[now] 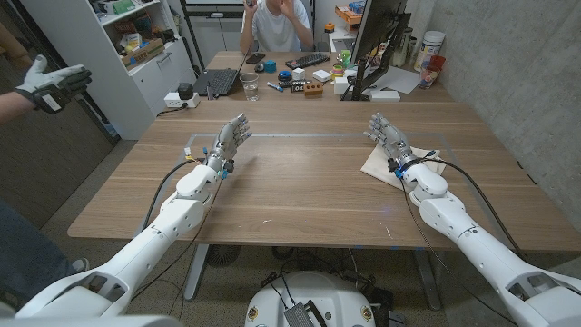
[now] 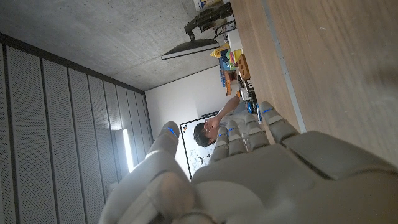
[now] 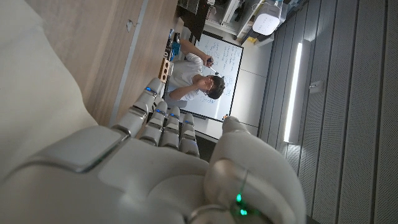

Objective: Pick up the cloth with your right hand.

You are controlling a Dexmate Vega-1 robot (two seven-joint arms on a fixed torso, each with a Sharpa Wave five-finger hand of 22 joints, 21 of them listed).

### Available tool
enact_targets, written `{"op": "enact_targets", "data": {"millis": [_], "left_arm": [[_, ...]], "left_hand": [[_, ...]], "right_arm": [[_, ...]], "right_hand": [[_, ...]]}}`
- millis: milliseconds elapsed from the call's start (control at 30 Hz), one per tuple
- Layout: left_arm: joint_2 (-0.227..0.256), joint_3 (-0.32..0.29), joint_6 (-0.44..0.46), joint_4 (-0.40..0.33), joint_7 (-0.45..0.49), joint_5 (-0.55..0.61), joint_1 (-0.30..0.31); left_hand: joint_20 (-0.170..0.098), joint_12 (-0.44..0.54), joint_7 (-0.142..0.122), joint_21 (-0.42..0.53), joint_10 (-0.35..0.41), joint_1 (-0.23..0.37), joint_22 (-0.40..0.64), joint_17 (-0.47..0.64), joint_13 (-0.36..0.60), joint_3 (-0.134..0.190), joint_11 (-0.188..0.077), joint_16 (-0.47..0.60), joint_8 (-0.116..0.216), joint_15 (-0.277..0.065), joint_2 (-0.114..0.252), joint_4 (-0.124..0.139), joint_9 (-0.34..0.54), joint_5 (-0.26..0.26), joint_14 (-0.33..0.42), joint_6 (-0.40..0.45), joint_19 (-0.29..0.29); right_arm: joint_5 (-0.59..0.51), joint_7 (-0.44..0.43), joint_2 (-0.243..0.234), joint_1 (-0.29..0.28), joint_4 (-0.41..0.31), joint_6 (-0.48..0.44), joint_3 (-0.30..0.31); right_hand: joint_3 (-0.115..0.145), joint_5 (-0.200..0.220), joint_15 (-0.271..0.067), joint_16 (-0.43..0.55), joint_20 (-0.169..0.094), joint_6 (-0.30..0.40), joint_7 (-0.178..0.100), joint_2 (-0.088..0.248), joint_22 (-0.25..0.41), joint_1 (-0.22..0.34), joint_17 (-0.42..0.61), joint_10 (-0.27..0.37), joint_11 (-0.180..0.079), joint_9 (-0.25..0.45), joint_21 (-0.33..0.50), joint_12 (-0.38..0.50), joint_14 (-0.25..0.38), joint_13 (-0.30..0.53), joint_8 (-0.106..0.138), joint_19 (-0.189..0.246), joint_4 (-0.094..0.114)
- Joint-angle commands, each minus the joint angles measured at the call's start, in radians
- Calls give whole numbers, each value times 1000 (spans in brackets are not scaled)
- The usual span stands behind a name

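Both arms over wooden table [image 1: 309, 195]; right robot hand [image 1: 388, 136] released above cloth [image 1: 386, 163]; left robot hand [image 1: 231, 139] released.

The cloth [image 1: 396, 164] is a pale cream, roughly square piece lying flat on the wooden table [image 1: 300, 191], on its right half near the right edge. The right hand [image 1: 388, 136] and its wrist cover part of it; a corner points toward the table's middle.
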Motion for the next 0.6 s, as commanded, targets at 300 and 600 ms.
{"op": "enact_targets", "data": {"millis": [300,600], "left_arm": [[1,11,33,-1,4,-3,-5],[5,9,37,-14,7,-1,-8]], "left_hand": [[4,5,4,6,-3,9,3,3,2,4,10,4,6,7,3,0,3,7,-4,1,3],[5,5,4,6,-4,9,3,3,1,4,8,4,7,8,4,0,3,7,-4,1,2]], "right_arm": [[-169,95,125,-42,-33,-67,178],[-249,140,69,-82,-152,-133,210]], "right_hand": [[7,5,1,4,2,9,1,-1,3,6,5,8,-1,4,-2,4,10,2,5,10,0],[15,6,1,1,19,13,6,-7,3,29,-3,9,3,4,-6,2,9,2,4,23,-25]]}}
